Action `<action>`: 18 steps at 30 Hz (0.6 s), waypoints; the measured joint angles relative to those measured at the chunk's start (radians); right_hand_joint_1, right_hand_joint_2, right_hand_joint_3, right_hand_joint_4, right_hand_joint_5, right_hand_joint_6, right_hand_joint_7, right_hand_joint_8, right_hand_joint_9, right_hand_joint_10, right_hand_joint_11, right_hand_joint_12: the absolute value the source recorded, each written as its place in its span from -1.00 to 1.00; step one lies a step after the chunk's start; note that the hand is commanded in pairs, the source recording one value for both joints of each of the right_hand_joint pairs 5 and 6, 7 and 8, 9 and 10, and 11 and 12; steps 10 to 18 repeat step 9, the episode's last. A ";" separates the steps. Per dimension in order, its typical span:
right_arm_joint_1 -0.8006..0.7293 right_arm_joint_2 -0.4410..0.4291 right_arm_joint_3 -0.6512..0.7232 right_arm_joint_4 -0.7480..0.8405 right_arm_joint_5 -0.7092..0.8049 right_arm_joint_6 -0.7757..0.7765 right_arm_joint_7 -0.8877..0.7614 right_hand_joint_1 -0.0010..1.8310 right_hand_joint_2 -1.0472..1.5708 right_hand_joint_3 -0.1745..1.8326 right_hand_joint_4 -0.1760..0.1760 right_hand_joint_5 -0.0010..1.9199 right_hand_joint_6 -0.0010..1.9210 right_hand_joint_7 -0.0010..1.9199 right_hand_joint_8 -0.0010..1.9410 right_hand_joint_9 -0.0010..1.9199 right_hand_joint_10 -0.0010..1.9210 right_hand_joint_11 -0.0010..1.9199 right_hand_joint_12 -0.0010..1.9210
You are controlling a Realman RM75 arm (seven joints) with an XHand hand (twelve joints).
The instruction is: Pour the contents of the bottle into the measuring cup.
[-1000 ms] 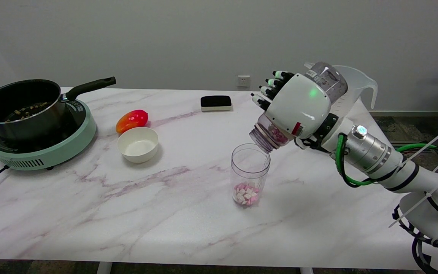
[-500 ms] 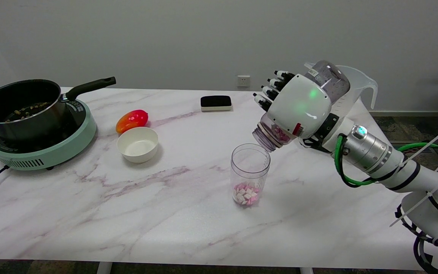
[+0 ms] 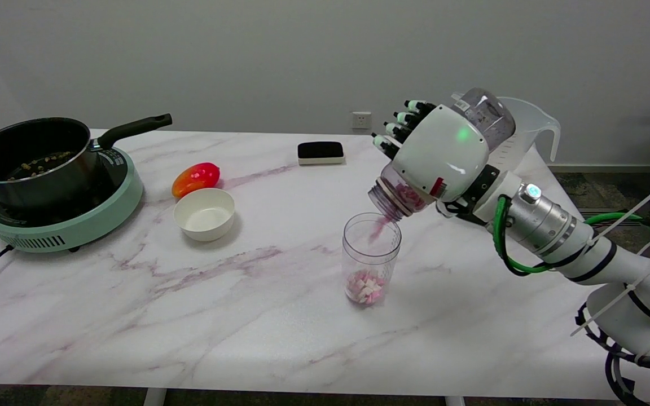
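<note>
My right hand point(image 3: 435, 152) grips a clear bottle point(image 3: 486, 113), tilted with its open mouth point(image 3: 384, 200) pointing down and left, just above a clear cup point(image 3: 371, 259). Pink pieces point(image 3: 380, 228) fall in a blurred streak from the mouth into the cup. The cup stands upright near the table's middle, with pink and white pieces point(image 3: 365, 287) heaped at its bottom. More pink pieces show inside the bottle's neck. The hand's white back hides most of the bottle's body.
A translucent measuring jug point(image 3: 531, 127) stands behind the hand at the table's right rear. A white bowl point(image 3: 204, 214), a red-orange fruit point(image 3: 196, 178), a black eraser block point(image 3: 320, 152) and a black pan point(image 3: 29, 158) on a green cooker point(image 3: 71, 223) lie to the left.
The hand has kept the bottle in about the same place and at about the same tilt. Pieces that stayed in the neck before now stream into the cup.
</note>
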 measured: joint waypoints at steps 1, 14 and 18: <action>0.001 0.000 -0.007 0.000 0.007 -0.006 0.001 0.53 1.00 -0.25 0.00 1.00 1.00 1.00 0.98 0.94 0.94 0.59 0.59; 0.013 -0.008 -0.074 0.000 0.079 -0.051 0.019 0.54 1.00 -0.22 0.00 1.00 1.00 1.00 0.98 0.94 0.94 0.59 0.59; 0.013 -0.008 -0.074 0.000 0.079 -0.051 0.019 0.54 1.00 -0.22 0.00 1.00 1.00 1.00 0.98 0.94 0.94 0.59 0.59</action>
